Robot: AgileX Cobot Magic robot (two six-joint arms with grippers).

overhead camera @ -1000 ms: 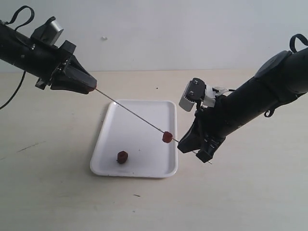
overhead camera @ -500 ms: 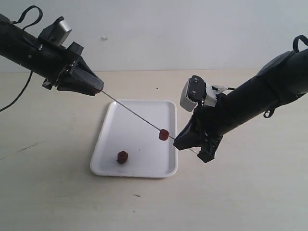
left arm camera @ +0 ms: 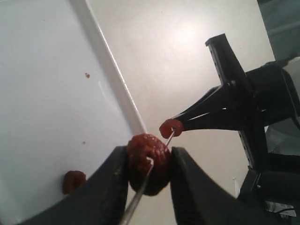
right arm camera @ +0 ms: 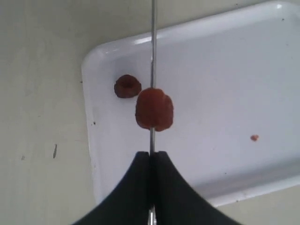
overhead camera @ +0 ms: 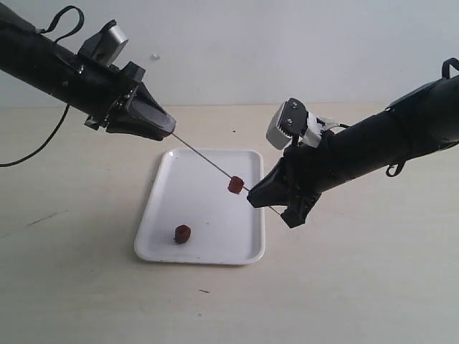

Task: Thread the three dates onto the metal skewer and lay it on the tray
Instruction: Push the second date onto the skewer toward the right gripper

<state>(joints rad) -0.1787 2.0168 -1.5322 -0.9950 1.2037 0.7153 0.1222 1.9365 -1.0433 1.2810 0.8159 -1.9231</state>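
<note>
The white tray (overhead camera: pixel 215 229) lies flat on the table. Above it the thin metal skewer (overhead camera: pixel 204 158) slants between my two grippers. My left gripper (overhead camera: pixel 168 133) is shut on one date (left arm camera: pixel 147 164), and the skewer runs through that date. A second date (overhead camera: pixel 235 185) sits threaded on the skewer just ahead of my right gripper (overhead camera: pixel 252 199), which is shut on the skewer's other end (right arm camera: pixel 152 47). The third date (overhead camera: pixel 182 233) lies loose on the tray near its front left corner, also visible in the right wrist view (right arm camera: pixel 127 86).
A tiny red crumb (right arm camera: pixel 254 138) lies on the tray. The tray rests on a pale tabletop (overhead camera: pixel 358 287) with a few dark specks, and a black cable (overhead camera: pixel 29 154) trails off at the far left behind my left arm.
My left gripper has moved right and my right gripper left and up, so they stand closer together. The threaded date has travelled up and left with the skewer. The loose date has not moved.
</note>
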